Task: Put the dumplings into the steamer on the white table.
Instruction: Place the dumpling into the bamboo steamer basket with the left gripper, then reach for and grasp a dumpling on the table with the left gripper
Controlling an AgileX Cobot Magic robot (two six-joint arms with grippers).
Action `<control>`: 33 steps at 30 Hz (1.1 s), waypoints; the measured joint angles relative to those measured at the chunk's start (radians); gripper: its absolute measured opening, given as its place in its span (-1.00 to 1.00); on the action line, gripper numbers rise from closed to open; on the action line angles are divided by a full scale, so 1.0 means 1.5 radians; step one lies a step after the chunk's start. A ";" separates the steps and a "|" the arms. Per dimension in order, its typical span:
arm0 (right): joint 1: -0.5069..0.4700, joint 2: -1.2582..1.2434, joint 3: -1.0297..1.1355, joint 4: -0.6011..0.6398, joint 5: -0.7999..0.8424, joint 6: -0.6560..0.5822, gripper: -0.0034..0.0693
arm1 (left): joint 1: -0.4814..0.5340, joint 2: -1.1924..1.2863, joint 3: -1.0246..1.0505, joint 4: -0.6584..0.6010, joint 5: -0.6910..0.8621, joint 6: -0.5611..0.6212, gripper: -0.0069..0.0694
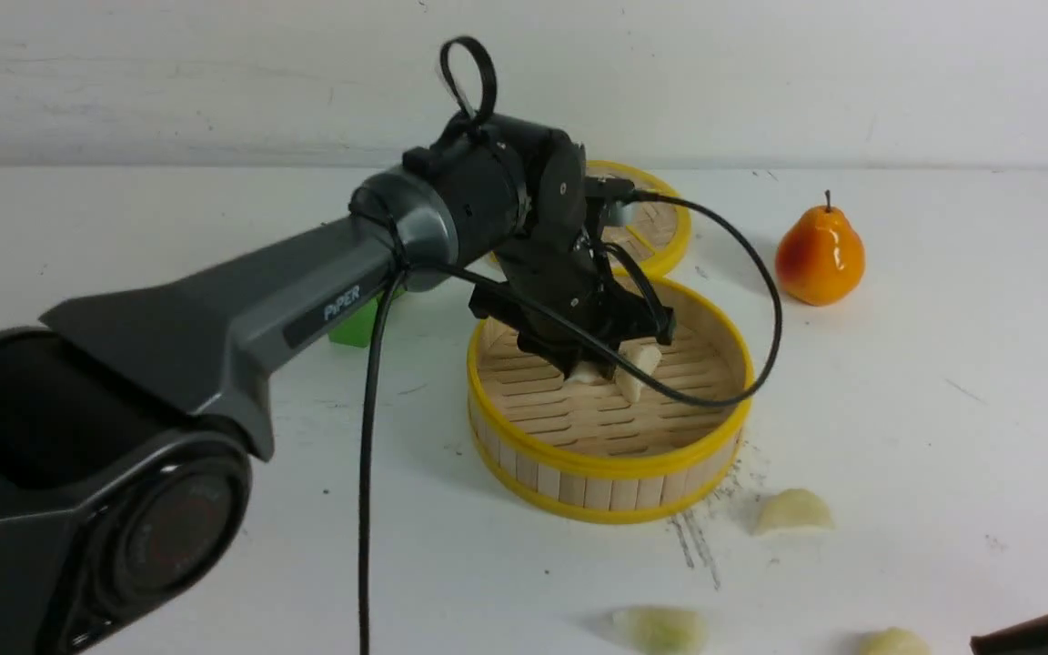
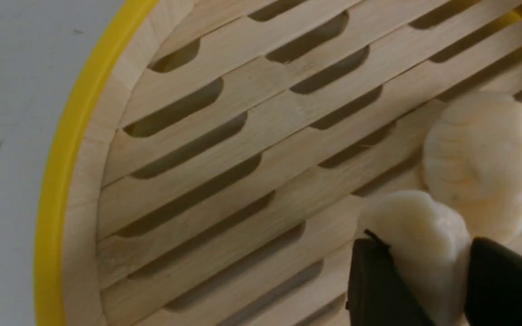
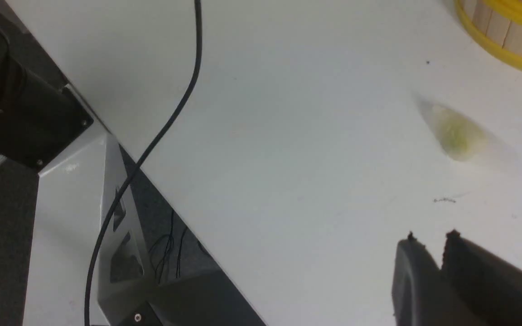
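**Markings.** One legible label: "PiPER" point(image 1: 342, 303), in white on the forearm of the left arm. No other writing can be read.

**Count.** Five dumplings in all. Two are inside the steamer point(image 1: 610, 468): the held dumpling point(image 2: 415, 217) and a loose dumpling point(image 2: 478, 158) lying on the slats, touching it. Three lie on the white table point(image 1: 942, 409) on the near side of the steamer: a cream dumpling point(image 1: 792, 511), a greenish dumpling point(image 1: 660, 628) and an edge dumpling point(image 1: 892, 642) cut off by the frame. There is also one woven lid point(image 1: 660, 218), one pear point(image 1: 820, 255) and one green cube point(image 1: 356, 323).

**Arms.** The left arm reaches forward over the steamer with its wrist bent downward. The left gripper point(image 2: 422, 242) is low over the slatted floor, jaws clamped on either side of the held dumpling. The right gripper point(image 3: 431, 242) hangs above bare table near the greenish dumpling, jaws all but closed with a slim gap, holding nothing.
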 joint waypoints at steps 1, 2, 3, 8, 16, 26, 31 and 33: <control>0.000 0.000 0.000 -0.005 0.006 0.000 -0.64 | 0.000 0.005 -0.001 0.001 -0.006 0.000 -0.16; 0.000 0.000 0.000 -0.008 0.009 0.000 -0.64 | 0.000 0.006 -0.002 0.002 -0.010 0.000 -0.12; 0.000 0.000 0.000 -0.012 0.011 0.000 -0.65 | 0.000 0.007 -0.002 0.003 -0.014 0.000 -0.06; 0.000 0.000 0.000 -0.015 0.013 0.000 -0.65 | 0.000 -0.009 -0.018 0.006 0.017 0.006 0.37; 0.000 0.000 0.000 -0.017 0.003 0.000 -0.65 | -0.001 -0.148 -0.076 -0.029 0.202 0.163 0.58; 0.000 0.000 0.000 -0.144 0.000 0.081 -0.65 | -0.063 -0.317 0.104 -0.108 0.217 0.302 0.51; 0.000 0.000 0.000 -0.211 -0.008 0.147 -0.65 | -0.138 -0.315 0.212 -0.106 0.215 0.521 0.44; 0.000 0.000 0.000 -0.224 -0.015 0.164 -0.65 | -0.154 -0.303 0.260 -0.106 0.214 0.616 0.39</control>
